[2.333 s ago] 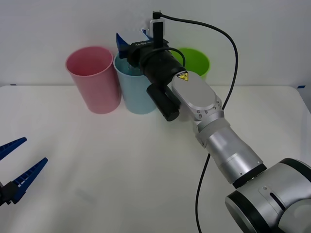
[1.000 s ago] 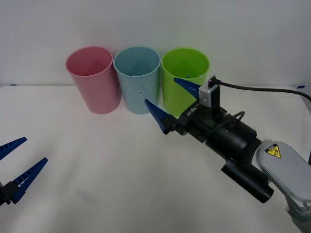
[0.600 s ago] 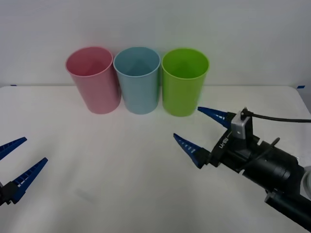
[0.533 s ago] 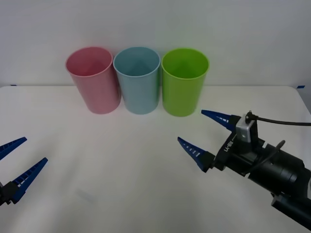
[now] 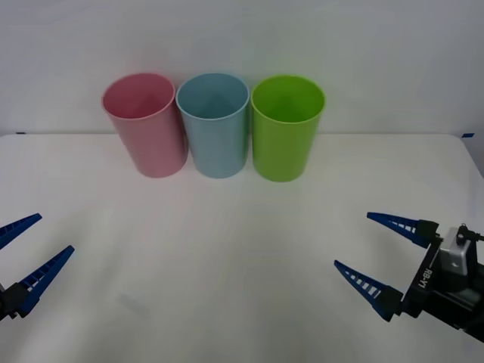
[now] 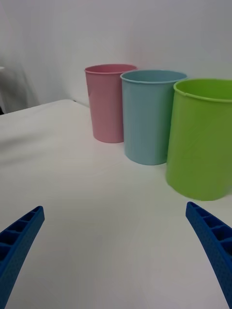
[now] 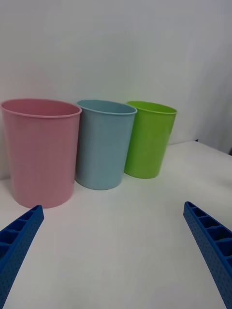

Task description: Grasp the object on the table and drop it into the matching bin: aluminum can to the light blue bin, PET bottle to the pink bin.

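We see both grippers, left (image 5: 26,255) and right (image 5: 386,253), spread open, empty, well short of the blue bin (image 5: 214,125).

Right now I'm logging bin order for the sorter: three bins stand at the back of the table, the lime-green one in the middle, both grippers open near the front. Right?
Not quite. The front view shows the light blue bin in the middle, between the pink bin and the lime-green bin. The rest holds: left gripper and right gripper are open near the front of the table.
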### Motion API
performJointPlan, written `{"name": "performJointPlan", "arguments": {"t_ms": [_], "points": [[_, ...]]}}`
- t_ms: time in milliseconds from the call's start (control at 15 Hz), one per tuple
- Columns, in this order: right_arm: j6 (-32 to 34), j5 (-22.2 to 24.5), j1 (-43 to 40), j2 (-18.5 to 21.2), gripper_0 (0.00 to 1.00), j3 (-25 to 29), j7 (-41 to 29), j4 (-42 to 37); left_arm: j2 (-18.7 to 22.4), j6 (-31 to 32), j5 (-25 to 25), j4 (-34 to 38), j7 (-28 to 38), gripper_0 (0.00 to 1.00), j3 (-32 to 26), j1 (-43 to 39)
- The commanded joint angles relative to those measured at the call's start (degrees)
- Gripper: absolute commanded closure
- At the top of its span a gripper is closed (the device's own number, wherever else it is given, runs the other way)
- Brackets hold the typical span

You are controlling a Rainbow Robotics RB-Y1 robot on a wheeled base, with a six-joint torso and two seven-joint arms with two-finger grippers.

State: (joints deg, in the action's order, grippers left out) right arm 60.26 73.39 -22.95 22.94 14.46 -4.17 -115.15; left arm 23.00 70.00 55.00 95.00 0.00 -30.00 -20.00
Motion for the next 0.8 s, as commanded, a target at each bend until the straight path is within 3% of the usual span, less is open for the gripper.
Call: {"name": "performJointPlan", "arguments": {"t_ms": [67,333,800], "points": [[5.31,-0.18,-2.89,-1.5,0.0,4.88,0.83,0.19,0.0,0.0,0.0,0.0,0.0,0.0,0.0,0.0],[9.18,-1.06,-6.23,-1.94,0.0,9.01,1.88,0.63,0.0,0.0,0.0,0.0,0.0,0.0,0.0,0.0],[13.04,-1.85,-5.44,-1.94,0.0,9.89,4.26,5.55,0.0,0.0,0.0,0.0,0.0,0.0,0.0,0.0]]}}
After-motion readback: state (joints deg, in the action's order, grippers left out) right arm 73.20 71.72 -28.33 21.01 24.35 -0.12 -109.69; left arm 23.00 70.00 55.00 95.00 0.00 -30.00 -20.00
